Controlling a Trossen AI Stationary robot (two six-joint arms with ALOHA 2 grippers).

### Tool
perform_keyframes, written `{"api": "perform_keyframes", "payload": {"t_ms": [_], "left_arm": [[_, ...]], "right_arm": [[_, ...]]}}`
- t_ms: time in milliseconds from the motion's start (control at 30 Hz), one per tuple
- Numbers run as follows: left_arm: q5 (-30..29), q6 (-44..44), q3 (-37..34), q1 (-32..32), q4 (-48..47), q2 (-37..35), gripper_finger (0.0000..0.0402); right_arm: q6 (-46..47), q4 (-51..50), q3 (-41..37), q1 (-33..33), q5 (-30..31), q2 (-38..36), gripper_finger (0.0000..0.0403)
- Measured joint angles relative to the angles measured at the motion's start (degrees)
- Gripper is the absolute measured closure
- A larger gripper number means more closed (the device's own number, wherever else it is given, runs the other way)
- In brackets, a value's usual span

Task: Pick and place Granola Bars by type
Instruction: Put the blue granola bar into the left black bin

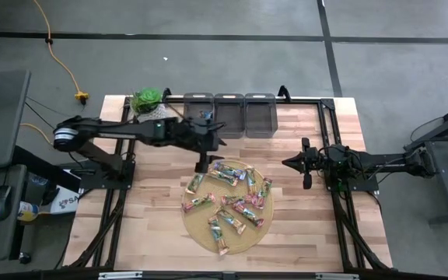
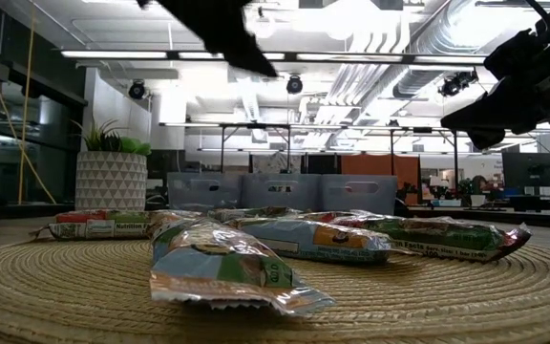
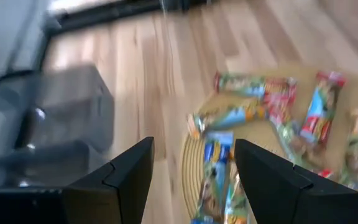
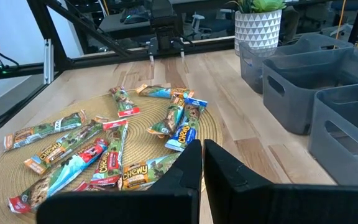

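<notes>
Fingers of the left gripper [image 1: 201, 165] hung spread and empty above the round woven straw mat [image 1: 197, 227], whose foil-wrapped granola bars [image 1: 236, 208] lay beneath and beyond them. Right gripper [image 1: 305, 164] waited clenched beside it. Overlapping bars risked a double pickup.

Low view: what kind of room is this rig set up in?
Probably an open-plan office or lab: exposed ceiling ducts, long strip lights and a desk monitor show behind the table, past the grey bins and potted plant.
</notes>
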Motion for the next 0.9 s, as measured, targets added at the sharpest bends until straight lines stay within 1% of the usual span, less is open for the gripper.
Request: {"api": "perform_keyframes", "payload": {"t_ms": [133, 233, 467, 567, 633, 833, 900], "left_arm": [[4.19, 0.36, 0.04, 2.81, -1.44, 3.88, 0.0181], [6.19, 2.05, 0.02, 3.72, -3.36, 7.41, 0.0181], [6.72, 7.86, -0.03, 3.5, -4.71, 14.43, 0.0181], [6.27, 8.38, 1.26, 3.56, -5.63, 17.13, 0.0181], [6.28, 10.38, 2.31, 3.51, -6.01, 18.76, 0.0181], [5.91, 15.34, 5.68, 2.65, -7.9, 21.73, 0.0181], [4.97, 16.68, 6.29, 2.28, -7.99, 22.36, 0.0181]], "right_arm": [[0.02, 0.08, -0.02, -0.01, 0.01, 0.0, 0.0403], [0.02, 0.07, 0.0, -0.01, 0.0, 0.0, 0.0403], [0.02, 0.03, 0.01, -0.01, 0.01, 0.0, 0.0403], [0.01, 0.07, -0.02, 0.0, 0.01, -0.01, 0.0403], [0.02, -0.07, 0.01, -0.01, 0.01, -0.04, 0.0403], [0.02, 0.03, -0.01, -0.01, 0.01, -0.07, 0.0403], [0.01, 0.01, 0.01, 0.0, 0.01, -0.04, 0.0403]]}}
